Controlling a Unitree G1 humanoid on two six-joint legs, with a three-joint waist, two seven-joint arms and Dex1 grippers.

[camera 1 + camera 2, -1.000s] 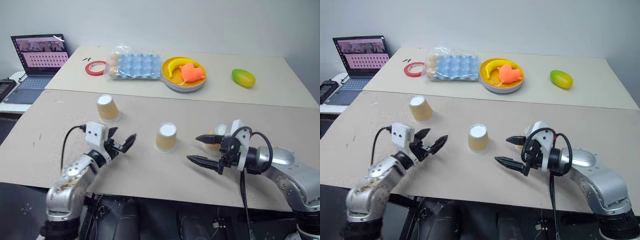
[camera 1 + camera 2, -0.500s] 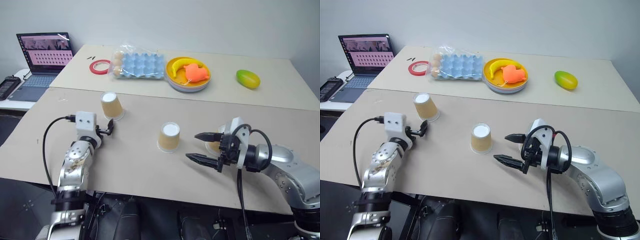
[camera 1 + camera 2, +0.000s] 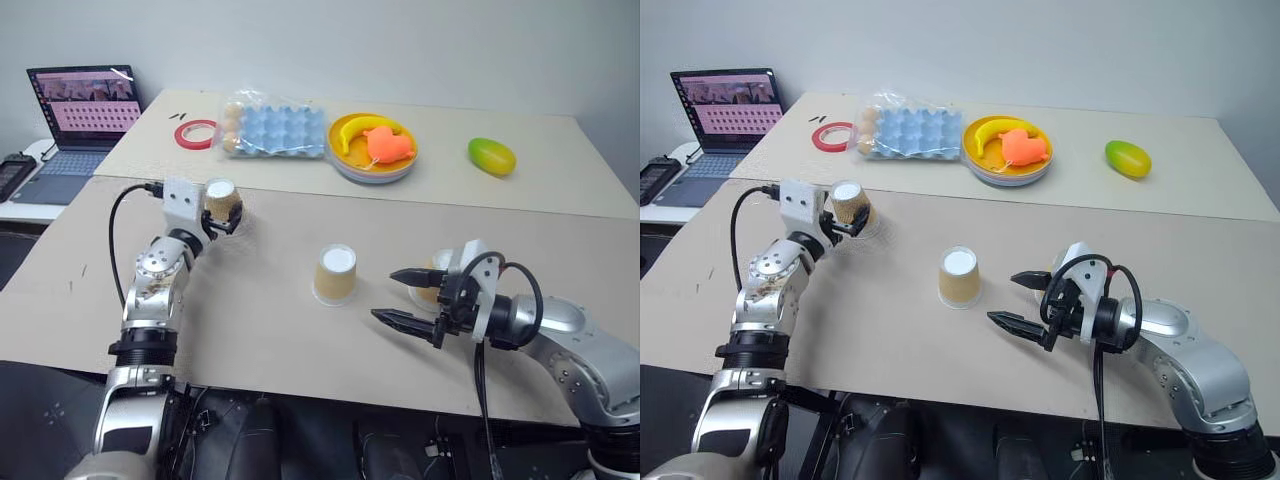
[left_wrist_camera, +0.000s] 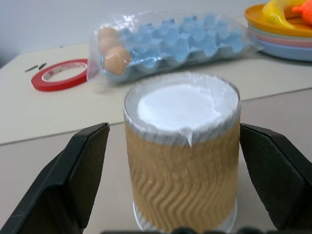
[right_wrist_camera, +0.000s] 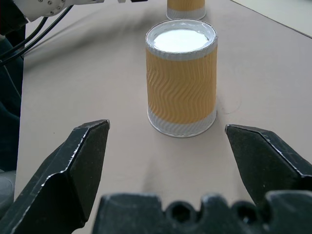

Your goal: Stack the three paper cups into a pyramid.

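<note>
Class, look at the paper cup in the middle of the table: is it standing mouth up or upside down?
Upside down. The middle cup shows its closed white bottom on top, and its wider rim rests on the table.

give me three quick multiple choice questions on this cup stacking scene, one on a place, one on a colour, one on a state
1. Where is the left gripper?
A. around the far-left paper cup
B. over the yellow plate
C. by the laptop

2. What colour is the tape roll?
A. blue
B. red
C. green

3. How is the right gripper?
A. shut on a cup
B. shut, holding nothing
C. open, holding nothing

Answers: 1 A, its fingers flank that cup. 2 B, a red ring beside the egg carton. 3 C, fingers spread, the middle paper cup standing apart ahead.
</note>
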